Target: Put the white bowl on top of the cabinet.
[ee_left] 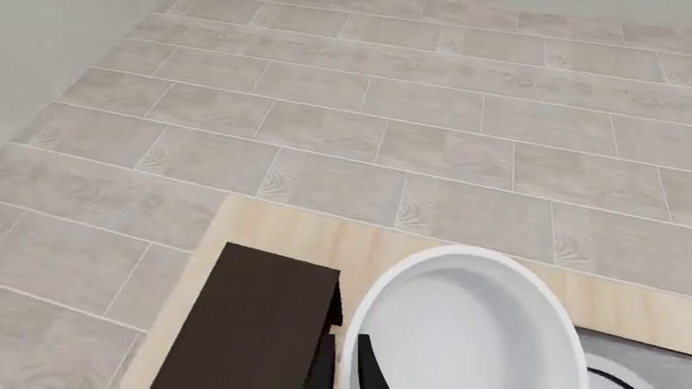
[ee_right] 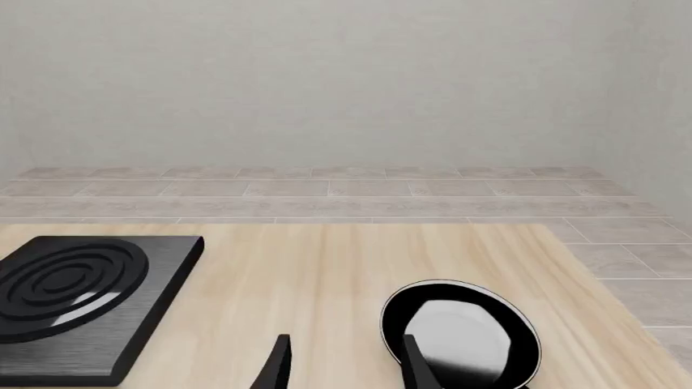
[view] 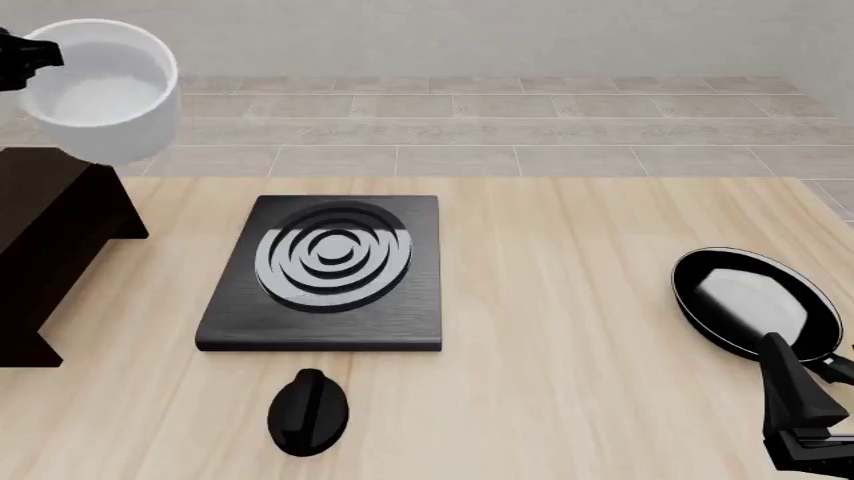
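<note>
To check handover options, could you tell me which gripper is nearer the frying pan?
Right. The right gripper sits just beside the frying pan; the left gripper holds the white bowl across the table.

Plain pale grey wall [ee_right: 346, 81] at rear. Floor [ee_left: 433, 121] laid in grey-beige rectangular tiles. Light wood-grain worktop [view: 561, 300], evenly lit.

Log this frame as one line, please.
left gripper: holds white bowl aloft over cabinet | right gripper: open, idle by frying pan | bowl not yet placed
</note>
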You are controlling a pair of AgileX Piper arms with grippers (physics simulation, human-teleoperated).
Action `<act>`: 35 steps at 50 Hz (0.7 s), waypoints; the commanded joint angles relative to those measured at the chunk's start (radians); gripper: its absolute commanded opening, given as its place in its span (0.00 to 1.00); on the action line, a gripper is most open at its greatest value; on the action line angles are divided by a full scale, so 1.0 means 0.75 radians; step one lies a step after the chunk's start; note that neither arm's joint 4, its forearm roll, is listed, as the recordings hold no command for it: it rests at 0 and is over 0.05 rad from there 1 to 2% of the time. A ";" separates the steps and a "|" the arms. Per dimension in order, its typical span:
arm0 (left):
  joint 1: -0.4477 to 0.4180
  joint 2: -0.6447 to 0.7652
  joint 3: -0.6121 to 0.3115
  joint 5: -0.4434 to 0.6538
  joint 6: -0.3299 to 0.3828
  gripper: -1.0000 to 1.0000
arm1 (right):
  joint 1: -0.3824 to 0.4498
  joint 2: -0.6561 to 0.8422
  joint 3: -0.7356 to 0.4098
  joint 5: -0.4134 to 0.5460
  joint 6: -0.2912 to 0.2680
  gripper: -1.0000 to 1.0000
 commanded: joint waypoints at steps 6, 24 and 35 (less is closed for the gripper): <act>0.111 -0.016 0.002 -0.041 0.003 0.00 | 0.000 0.000 0.000 0.000 0.000 1.00; 0.199 0.003 0.034 -0.095 0.005 0.00 | 0.000 0.000 0.000 0.000 0.000 1.00; 0.254 0.042 0.089 -0.170 0.007 0.00 | 0.000 0.000 0.000 0.000 0.000 1.00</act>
